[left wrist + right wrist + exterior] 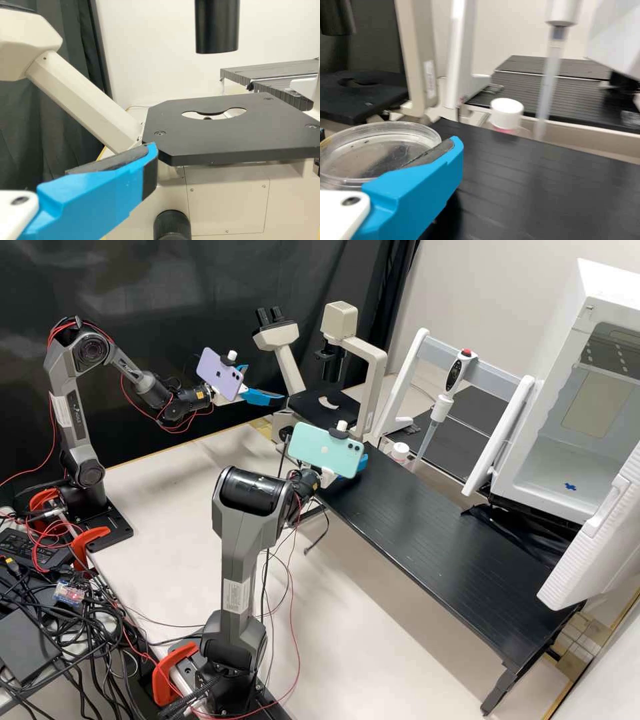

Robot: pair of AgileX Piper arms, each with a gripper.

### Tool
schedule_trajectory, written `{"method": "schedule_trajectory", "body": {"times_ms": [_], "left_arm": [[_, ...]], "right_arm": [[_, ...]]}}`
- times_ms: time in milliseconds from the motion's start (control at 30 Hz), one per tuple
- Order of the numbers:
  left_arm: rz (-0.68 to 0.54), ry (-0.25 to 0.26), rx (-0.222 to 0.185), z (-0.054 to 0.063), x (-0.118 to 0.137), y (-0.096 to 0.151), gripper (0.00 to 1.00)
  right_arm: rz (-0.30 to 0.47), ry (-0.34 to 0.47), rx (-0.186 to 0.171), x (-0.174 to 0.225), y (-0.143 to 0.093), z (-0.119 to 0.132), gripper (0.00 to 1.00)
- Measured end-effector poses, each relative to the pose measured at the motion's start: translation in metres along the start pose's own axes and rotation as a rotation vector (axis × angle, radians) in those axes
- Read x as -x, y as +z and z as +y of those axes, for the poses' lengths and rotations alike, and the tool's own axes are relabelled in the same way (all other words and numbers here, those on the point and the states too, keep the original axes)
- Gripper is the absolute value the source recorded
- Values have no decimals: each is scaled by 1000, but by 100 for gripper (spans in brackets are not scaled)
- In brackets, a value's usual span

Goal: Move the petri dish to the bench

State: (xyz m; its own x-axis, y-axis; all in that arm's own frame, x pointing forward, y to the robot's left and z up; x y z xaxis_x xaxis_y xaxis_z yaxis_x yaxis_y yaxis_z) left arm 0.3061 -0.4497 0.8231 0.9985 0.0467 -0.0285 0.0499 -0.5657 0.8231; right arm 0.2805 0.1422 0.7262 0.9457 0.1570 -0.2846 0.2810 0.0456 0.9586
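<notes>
While the right gripper clasps the petri dish near the counter's corner by the microscope, pickup looks done and setting down remains; the left gripper stands wide.

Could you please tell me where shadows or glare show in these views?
High view: soft shadows on the pale table, a sheen on the black bench; left wrist view: faint highlights on the lens barrel; right wrist view: glints on the petri dish.
</notes>
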Motion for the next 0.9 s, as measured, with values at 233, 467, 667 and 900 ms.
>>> {"method": "schedule_trajectory", "body": {"times_ms": [233,467,667,900], "left_arm": [[0,0,0,0,0,0,100],[0,0,0,0,0,0,100],[0,0,0,0,0,0,100],[0,0,0,0,0,0,100]], "right_arm": [[-1,9,28,26,17,-3,0],[28,0,44,40,18,-13,0],[37,2,49,40,18,-17,0],[39,8,57,35,17,-21,100]]}}
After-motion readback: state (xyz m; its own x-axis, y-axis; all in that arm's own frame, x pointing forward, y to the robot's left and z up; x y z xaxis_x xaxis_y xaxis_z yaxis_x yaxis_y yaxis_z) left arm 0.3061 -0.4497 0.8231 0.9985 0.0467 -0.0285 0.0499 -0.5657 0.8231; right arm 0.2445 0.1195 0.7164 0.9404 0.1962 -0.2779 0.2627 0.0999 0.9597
